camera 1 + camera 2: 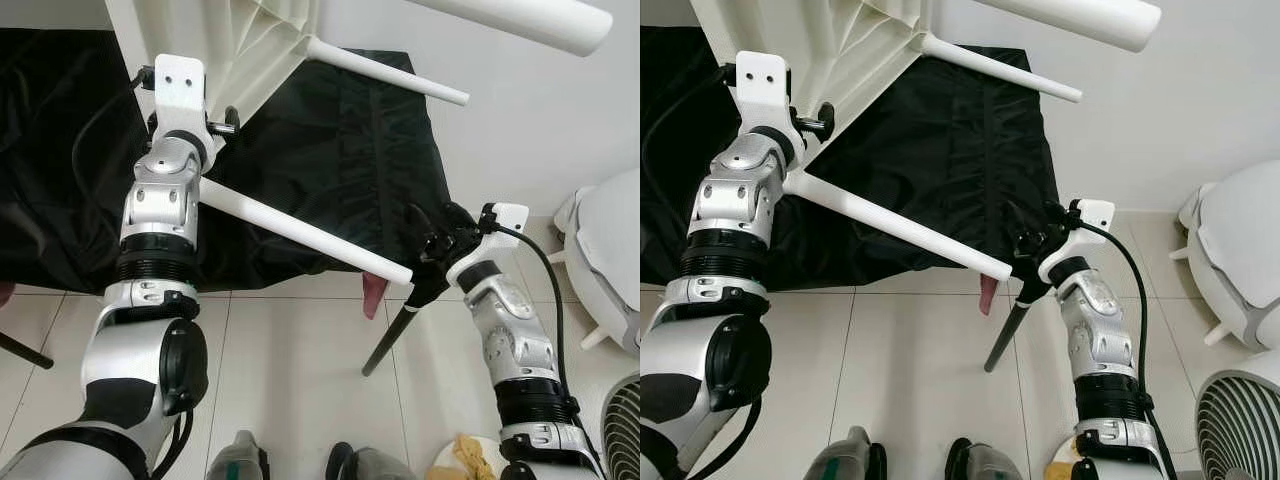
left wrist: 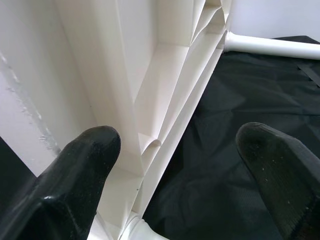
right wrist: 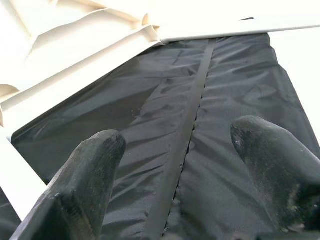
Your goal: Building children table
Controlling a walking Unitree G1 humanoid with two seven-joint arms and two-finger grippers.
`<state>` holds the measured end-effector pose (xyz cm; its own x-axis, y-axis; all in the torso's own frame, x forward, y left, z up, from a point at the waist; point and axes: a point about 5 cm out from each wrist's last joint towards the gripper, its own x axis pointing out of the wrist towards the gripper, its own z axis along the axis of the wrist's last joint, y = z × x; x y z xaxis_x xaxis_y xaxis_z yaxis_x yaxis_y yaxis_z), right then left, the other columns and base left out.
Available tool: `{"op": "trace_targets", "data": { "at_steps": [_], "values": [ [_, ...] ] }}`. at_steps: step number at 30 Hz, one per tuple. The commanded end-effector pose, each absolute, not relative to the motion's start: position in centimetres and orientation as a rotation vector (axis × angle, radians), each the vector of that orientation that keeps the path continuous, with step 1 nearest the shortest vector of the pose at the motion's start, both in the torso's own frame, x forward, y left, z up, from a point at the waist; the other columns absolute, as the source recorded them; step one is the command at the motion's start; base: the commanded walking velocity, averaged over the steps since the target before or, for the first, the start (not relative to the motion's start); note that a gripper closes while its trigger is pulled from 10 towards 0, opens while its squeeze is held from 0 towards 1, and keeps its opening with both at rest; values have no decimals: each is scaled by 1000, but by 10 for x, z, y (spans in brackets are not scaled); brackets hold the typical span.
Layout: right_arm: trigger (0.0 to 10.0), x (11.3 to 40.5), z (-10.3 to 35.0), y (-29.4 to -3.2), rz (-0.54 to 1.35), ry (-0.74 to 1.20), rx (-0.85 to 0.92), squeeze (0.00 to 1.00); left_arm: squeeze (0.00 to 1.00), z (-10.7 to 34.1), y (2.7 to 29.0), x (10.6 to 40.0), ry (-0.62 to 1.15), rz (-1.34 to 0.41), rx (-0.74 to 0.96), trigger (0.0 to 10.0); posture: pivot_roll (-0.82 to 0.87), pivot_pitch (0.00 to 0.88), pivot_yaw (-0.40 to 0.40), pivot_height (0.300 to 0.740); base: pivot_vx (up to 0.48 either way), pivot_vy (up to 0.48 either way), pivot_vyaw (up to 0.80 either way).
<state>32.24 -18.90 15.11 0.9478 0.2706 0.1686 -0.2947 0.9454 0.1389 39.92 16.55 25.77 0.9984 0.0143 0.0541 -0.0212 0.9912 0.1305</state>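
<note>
A white plastic children's table (image 1: 250,35) lies tipped over against black cloth, its ribbed underside (image 2: 165,75) facing me. One white leg (image 1: 310,235) slants down to the right from the corner by my left arm (image 1: 165,190). A second leg (image 1: 390,72) points right higher up, and a thick third one (image 1: 520,20) crosses the top. My left gripper (image 2: 180,165) is raised at that corner and open, with a rib near one finger (image 2: 80,170). My right gripper (image 3: 182,165) stands open just right of the slanting leg's tip (image 1: 400,272), facing the cloth.
Black cloth (image 1: 340,160) drapes a frame whose black stand leg (image 1: 395,335) angles down to the tiled floor (image 1: 290,350). A white rounded chair (image 1: 610,250) and a fan grille (image 1: 620,430) stand at the right. My feet (image 1: 240,460) are at the bottom edge.
</note>
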Motion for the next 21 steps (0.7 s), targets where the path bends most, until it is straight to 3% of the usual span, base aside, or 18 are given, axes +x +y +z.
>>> {"op": "trace_targets", "data": {
  "at_steps": [1, 21],
  "values": [
    [10000, 323, 151, -192, 276, -153, 169, 0, 0, 252, 174, 398, -36, 137, 139, 10000, 65, 33, -29, 740, 0, 0, 0],
    [10000, 326, 150, -192, 284, -147, 162, 0, 0, 251, 176, 397, -33, 145, 144, 10000, 71, 34, -40, 740, 0, 0, 0]
  ]
}}
